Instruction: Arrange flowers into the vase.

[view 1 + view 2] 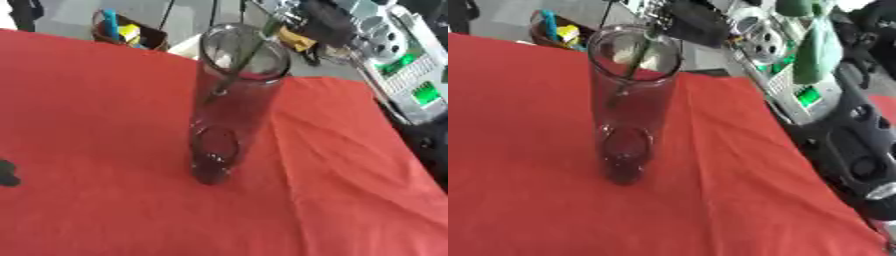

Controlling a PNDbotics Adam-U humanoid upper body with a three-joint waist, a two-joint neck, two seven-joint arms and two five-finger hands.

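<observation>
A tall clear glass vase (229, 105) stands upright on the red tablecloth (96, 125), a little back of the middle. A thin green flower stem (238, 67) slants down into its mouth from the upper right. My right hand (697, 21), black and blurred, hovers just behind the vase's rim with its fingers closed on the stem's lower part; the bloom is hidden. The right arm (857, 145) runs down the right edge. Only dark fingertips of my left hand (7, 173) show at the left edge.
Behind the table, a dark basket (127, 34) holds blue and yellow items. My grey right forearm with green patches shows off the table's right side. The cloth's right edge (398, 140) drops away near the arm.
</observation>
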